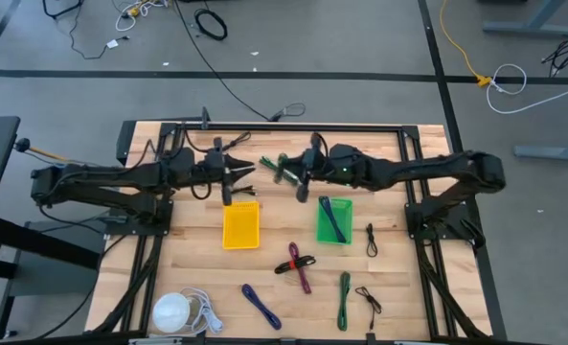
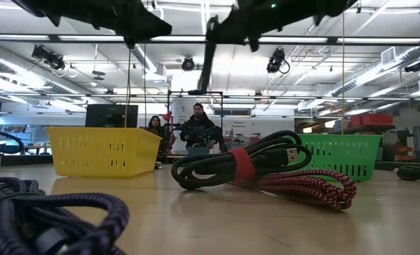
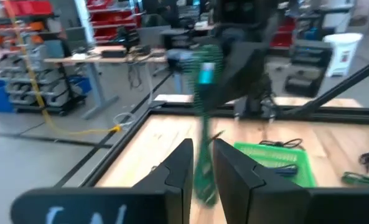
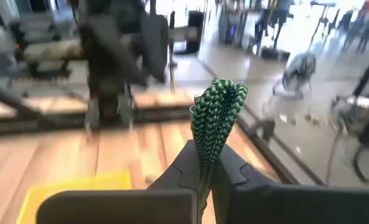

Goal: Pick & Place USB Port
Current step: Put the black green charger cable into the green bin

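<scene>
My right gripper (image 4: 210, 163) hovers above the table's far middle (image 1: 300, 174), shut on a green-and-black braided cable (image 4: 216, 118). In the low view the cable (image 2: 208, 57) hangs as a dark strip below the arm. My left gripper (image 3: 201, 168) faces it from the left (image 1: 240, 175). Its fingers are a little apart and hold nothing, and the hanging cable (image 3: 203, 93) shows beyond their gap. The yellow basket (image 1: 241, 228) and the green basket (image 1: 322, 230) stand on the table nearer than the grippers. A blue cable (image 1: 333, 218) lies in the green basket. My right gripper pinches the green braided cable between its two fingers. A folded loop (image 4: 220, 93) of several strands sticks out past the fingertips. The cable is lifted clear of the table, and its free length (image 3: 204, 143) hangs down below the hold.
Loose cables lie on the near half of the table: a black-and-red bundle (image 1: 293, 261), a purple one (image 1: 305, 280), a green one (image 1: 344, 299), a blue one (image 1: 261, 307) and two thin black ones (image 1: 371, 240) (image 1: 368, 299). A white coiled cable (image 1: 176, 311) is at the near left corner. People stand in the room behind.
</scene>
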### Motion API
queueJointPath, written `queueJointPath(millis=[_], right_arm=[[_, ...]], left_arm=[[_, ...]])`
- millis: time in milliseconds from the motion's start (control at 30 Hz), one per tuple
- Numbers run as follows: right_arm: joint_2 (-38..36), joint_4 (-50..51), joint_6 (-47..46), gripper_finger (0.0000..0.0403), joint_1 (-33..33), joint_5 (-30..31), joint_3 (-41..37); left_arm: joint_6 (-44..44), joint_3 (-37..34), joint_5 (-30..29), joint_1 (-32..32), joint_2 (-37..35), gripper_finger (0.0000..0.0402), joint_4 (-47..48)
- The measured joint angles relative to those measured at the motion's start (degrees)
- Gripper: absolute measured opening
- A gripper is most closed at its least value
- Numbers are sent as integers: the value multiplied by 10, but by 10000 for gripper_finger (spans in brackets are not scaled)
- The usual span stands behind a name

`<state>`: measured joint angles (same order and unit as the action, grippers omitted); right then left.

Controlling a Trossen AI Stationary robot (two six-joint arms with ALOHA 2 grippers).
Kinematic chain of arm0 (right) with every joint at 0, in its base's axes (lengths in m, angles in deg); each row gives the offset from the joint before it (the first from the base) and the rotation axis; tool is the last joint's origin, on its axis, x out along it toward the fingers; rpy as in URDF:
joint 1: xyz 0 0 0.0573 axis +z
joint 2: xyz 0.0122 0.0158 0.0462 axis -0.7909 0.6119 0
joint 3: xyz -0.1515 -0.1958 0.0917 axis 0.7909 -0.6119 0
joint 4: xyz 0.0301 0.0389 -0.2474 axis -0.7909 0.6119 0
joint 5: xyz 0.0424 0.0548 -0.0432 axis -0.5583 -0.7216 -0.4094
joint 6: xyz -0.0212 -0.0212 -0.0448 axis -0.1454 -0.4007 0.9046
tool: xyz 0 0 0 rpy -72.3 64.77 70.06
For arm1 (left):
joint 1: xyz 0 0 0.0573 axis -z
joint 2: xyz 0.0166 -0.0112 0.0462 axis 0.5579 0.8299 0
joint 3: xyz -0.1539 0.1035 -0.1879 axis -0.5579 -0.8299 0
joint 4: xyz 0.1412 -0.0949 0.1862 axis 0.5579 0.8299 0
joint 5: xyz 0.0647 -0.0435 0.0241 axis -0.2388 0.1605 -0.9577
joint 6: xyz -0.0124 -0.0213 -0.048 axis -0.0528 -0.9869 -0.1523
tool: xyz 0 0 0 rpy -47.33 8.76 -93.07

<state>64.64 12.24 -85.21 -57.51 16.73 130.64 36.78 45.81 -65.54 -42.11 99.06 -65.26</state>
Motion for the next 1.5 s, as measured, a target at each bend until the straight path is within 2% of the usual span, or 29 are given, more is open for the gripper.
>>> queueJointPath(millis=[233, 433, 500, 867, 1033, 1167, 1500], right_arm=[[-101, 232, -61, 8, 37, 41, 0], [-138, 419, -197, 8, 96, 98, 0], [-138, 455, -242, 8, 120, 114, 0], [-136, 526, -408, 8, 201, 156, -8], [-136, 482, -458, 8, 212, 156, -62], [-136, 451, -484, 8, 212, 131, -103], [-136, 415, -521, 8, 211, 116, -163]], left_arm=[[0, 0, -54, 0, -41, 68, 110], [0, 0, -62, 0, -51, 69, 150], [0, 0, -62, 0, -51, 69, 154], [0, 0, -62, 0, -51, 69, 154], [-1, 0, -62, 0, -51, 69, 154], [-1, 0, -62, 0, -51, 69, 154], [-2, 0, -62, 1, -50, 69, 154]])
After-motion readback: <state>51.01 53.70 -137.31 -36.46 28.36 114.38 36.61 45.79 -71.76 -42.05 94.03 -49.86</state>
